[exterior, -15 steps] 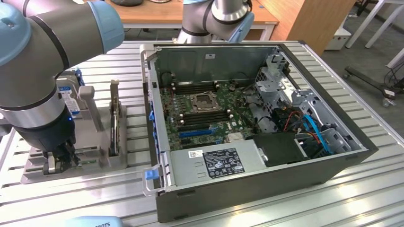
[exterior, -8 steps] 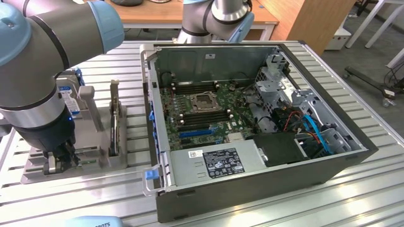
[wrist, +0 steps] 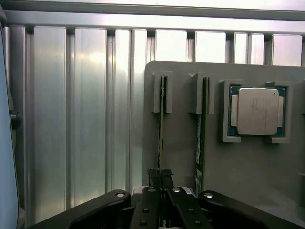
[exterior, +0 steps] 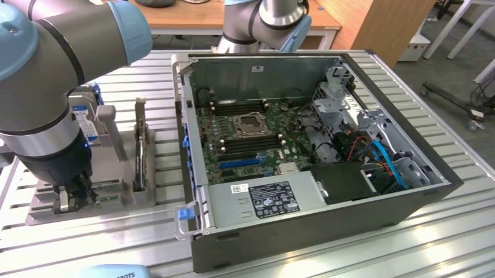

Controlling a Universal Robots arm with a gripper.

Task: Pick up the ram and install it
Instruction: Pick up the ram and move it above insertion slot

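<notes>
At the grey holder on the exterior view's left, the gripper stands low, its fingers pinched narrow on the exposed edge of the ram, which sits on edge in its slot. Risk: the grip appears to cover only a thin strip, so any tilt during a lift could bind the stick against the slot posts or let it slip. A second stick stands just beside it, and the processor lies in the adjacent pocket; sideways drift could strike either. A tall dark card rises on the holder's side nearest the open computer case, whose wall and cables crowd the motherboard.
</notes>
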